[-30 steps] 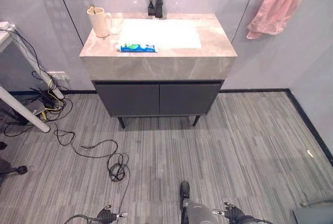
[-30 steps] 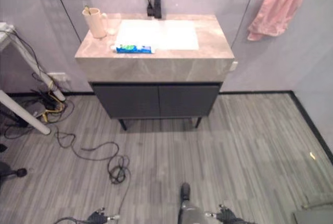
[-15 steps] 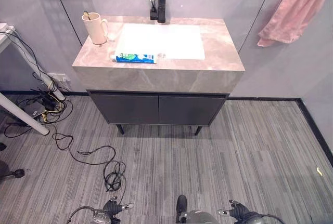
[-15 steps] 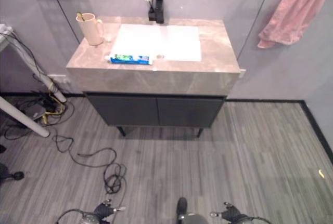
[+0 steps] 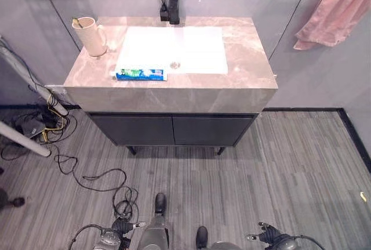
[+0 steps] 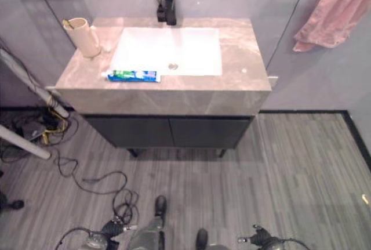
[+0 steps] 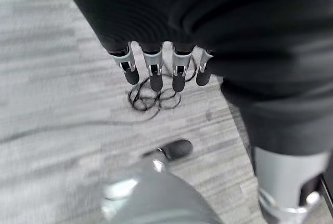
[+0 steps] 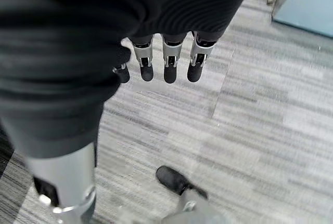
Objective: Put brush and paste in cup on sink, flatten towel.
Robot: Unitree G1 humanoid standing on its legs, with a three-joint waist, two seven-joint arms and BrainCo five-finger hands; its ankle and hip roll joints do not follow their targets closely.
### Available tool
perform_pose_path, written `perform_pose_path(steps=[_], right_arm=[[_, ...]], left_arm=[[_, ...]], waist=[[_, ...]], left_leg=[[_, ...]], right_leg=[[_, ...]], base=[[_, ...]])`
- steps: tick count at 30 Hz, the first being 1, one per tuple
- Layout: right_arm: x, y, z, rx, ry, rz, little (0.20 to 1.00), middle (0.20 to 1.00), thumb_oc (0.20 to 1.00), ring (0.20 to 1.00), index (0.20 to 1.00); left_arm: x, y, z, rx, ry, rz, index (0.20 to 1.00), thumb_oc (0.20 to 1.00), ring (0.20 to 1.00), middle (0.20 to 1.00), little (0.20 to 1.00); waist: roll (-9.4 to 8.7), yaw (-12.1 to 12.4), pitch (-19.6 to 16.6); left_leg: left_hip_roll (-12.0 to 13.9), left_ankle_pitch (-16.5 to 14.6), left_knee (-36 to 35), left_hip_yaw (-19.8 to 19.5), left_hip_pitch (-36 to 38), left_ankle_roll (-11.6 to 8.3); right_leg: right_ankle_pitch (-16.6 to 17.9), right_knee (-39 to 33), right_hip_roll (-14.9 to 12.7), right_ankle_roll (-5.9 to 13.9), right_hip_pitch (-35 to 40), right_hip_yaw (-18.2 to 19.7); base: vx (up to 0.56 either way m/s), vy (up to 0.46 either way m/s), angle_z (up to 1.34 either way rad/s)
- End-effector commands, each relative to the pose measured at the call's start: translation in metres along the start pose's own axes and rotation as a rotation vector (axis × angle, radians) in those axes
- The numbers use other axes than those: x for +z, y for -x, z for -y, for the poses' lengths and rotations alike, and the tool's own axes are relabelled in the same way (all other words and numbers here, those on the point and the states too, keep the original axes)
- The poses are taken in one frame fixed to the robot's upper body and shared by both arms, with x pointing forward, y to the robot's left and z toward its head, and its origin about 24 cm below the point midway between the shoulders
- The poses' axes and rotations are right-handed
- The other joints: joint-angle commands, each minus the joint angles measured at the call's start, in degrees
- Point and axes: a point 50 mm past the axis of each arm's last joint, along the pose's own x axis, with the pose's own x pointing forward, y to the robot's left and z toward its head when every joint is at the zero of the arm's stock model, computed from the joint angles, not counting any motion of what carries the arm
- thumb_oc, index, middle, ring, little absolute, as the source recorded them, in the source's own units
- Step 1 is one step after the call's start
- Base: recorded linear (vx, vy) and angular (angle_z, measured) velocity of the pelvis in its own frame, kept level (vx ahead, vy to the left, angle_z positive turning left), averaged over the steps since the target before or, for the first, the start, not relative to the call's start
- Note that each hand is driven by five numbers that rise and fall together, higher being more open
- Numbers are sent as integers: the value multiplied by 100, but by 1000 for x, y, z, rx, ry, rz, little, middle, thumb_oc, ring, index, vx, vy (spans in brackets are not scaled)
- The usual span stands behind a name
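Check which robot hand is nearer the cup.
Left. The left robot hand hangs low, roughly below the cup, which stands on the sink's left. The right robot hand hangs well off to the right.

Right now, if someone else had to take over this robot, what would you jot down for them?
Left hand and right hand: both open, empty, hanging low above the floor, well short of the vanity.
Toothpaste lies flat on the counter at the basin's front left edge.
Cup stands at the counter's back left corner, something brush-like already in it.
Pink towel hangs bunched on the wall to the right.
Done: possibly the brush.
Left: toothpaste into cup, flatten towel.
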Motion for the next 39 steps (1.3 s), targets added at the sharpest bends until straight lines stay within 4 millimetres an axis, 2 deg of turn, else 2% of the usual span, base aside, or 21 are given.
perform_pose_path(steps=[1,6,8,11,12,13,14,16,17,18,21,23,24,26,28,32,33,35,36,38,39], right_arm=[[-5,2,4,-16,27,8,1000,1000,1000,1000,1000],[-3,1,-4,10,5,14,1000,1000,1000,1000,1000],[4,0,-6,18,19,32,1000,1000,1000,1000,1000],[17,-1,-10,29,41,85,1000,1000,1000,1000,1000],[17,-1,-10,29,41,85,1000,1000,1000,1000,1000],[28,-1,-8,21,37,128,1000,1000,1000,1000,1000],[28,-1,-8,19,30,133,1000,1000,1000,1000,1000],[34,0,-7,19,13,167,1000,1000,1000,1000,1000],[36,0,-7,17,8,176,1000,1000,1000,1000,1000],[43,1,-7,20,31,205,1000,1000,1000,1000,1000],[50,1,-7,24,54,234,1000,1000,1000,1000,1000],[51,1,-6,22,59,241,1000,1000,1000,1000,1000],[52,2,-5,20,80,247,1000,1000,1000,1000,1000],[47,1,-5,22,94,224,1000,1000,1000,1000,1000],[40,0,-6,29,125,197,1000,1000,1000,1000,1000],[42,0,4,9,184,197,1000,1000,1000,1000,1000],[40,0,11,-16,184,187,1000,1000,1000,1000,1000],[40,0,11,-16,184,187,1000,1000,1000,1000,1000],[40,0,16,-31,176,184,1000,1000,1000,1000,1000],[41,1,25,-65,150,189,1000,1000,1000,1000,1000],[39,2,40,-120,109,178,1000,1000,1000,1000,1000]], left_arm=[[2,0,-16,48,-34,24,1000,1000,1000,1000,1000],[2,0,-21,49,-84,25,1000,1000,1000,1000,1000],[5,0,-24,57,-92,34,1000,1000,1000,1000,1000],[13,-1,-28,67,-100,70,1000,1000,1000,1000,1000],[13,-1,-28,67,-100,70,1000,1000,1000,1000,1000],[18,-1,-30,69,-116,96,1000,1000,1000,1000,1000],[17,0,-29,64,-121,95,1000,1000,1000,1000,1000],[15,0,-29,62,-130,93,1000,1000,1000,1000,1000],[12,0,-29,63,-135,84,1000,1000,1000,1000,1000],[8,1,-26,53,-142,72,1000,1000,1000,1000,1000],[6,1,-24,48,-147,63,1000,1000,1000,1000,1000],[5,1,-23,46,-147,63,1000,1000,1000,1000,1000],[6,1,-20,40,-150,68,1000,1000,1000,1000,1000],[6,1,-18,34,-157,72,1000,1000,1000,1000,1000],[4,1,-14,27,-161,67,1000,1000,1000,1000,1000],[0,2,-9,17,-146,66,1000,1000,1000,1000,1000],[5,2,-7,8,-177,94,1000,1000,1000,1000,1000],[5,2,-7,8,-177,94,1000,1000,1000,1000,1000],[9,2,-6,3,-197,118,1000,1000,1000,1000,1000],[22,3,-7,5,-240,192,1000,1000,1000,1000,1000],[42,6,-12,11,-286,302,1000,1000,1000,1000,1000]], waist=[[-322,200,-207],[-373,153,-273],[-358,149,-249],[-287,111,-165],[-288,112,-166],[-214,69,-46],[-175,42,-31],[-130,-70,16],[-126,-25,34],[-132,-19,34],[-181,-94,49],[-193,-116,74],[-261,-160,90],[-307,-172,76],[-360,-109,-7],[-356,-4,-124],[-337,22,-119],[-335,14,-122],[-332,28,-91],[-330,49,34],[-298,100,189]], left_leg=[[-236,325,387,-6,21,365],[-520,-50,779,203,21,625],[-614,-173,830,299,80,719],[-746,-294,800,322,293,852],[-746,-294,800,323,293,852],[-770,-372,757,378,465,936],[-784,-415,749,394,546,948],[-816,-435,701,304,691,973],[-806,-466,670,368,771,972],[-770,-523,604,440,886,926],[-818,-586,555,376,1012,891],[-825,-623,558,357,1080,882],[-869,-709,567,290,1181,853],[-888,-769,603,174,1229,841],[-881,-828,619,120,1253,815],[-793,-836,600,-4,1246,721],[-742,-852,708,-78,1154,635],[-742,-857,718,-86,1145,634],[-728,-886,923,-125,1030,559],[-763,-920,1569,-184,701,410],[-613,-670,1785,-36,341,291]], right_leg=[[-43,604,-400,579,-222,305],[-76,1260,-748,751,-409,510],[122,1621,-856,827,-605,513],[644,2401,-969,831,-948,500],[644,2401,-969,831,-948,500],[880,2948,-1010,817,-1183,326],[860,3032,-970,824,-1224,287],[599,3122,-548,729,-1492,497],[520,2887,-656,704,-1605,188],[436,2296,-842,717,-1556,-212],[586,1657,-773,794,-1731,-129],[683,1496,-783,827,-1730,-103],[913,1069,-794,890,-1758,38],[951,1036,-753,907,-1723,238],[946,760,-746,861,-1532,230],[893,540,-661,782,-1316,93],[820,492,-620,731,-1250,18],[819,491,-620,730,-1250,9],[777,471,-620,708,-1221,-78],[715,471,-634,650,-1184,-210],[659,441,-702,618,-1090,-443]], base=[[290,304,-58],[203,310,-34],[122,266,2],[109,221,-4],[83,257,2],[89,230,0],[126,271,-13],[120,146,-11],[162,92,-1],[119,39,-7],[138,-35,-9],[122,-48,8],[149,-90,7],[163,-114,20],[135,-134,48],[129,-167,14],[106,-168,20],[43,-82,48],[27,-113,45],[-5,-148,38],[-37,-88,70]])
